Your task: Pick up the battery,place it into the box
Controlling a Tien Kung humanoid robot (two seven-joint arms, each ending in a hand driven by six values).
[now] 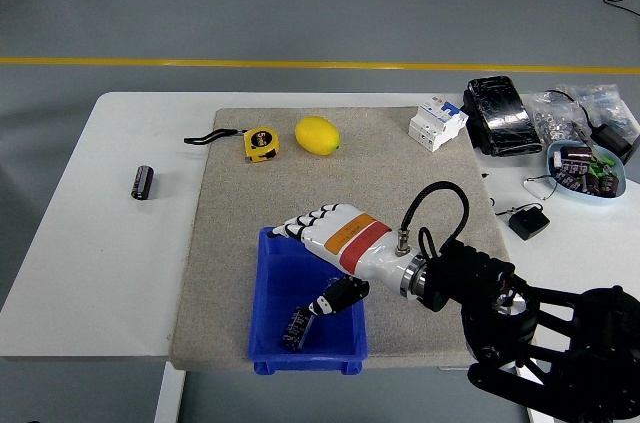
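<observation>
The box (270,328) is showing solid blue; the battery (295,328) inside it is showing black. The right hand (330,238) is showing white with orange and red bands and black fingertips. The mat (300,183) is showing beige on the white table (110,263). The lemon (317,135) and tape measure (261,143) are showing yellow.

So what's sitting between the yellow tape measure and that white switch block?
In the head view, only the lemon lies between the tape measure and the white switch block, on the mat.
</observation>
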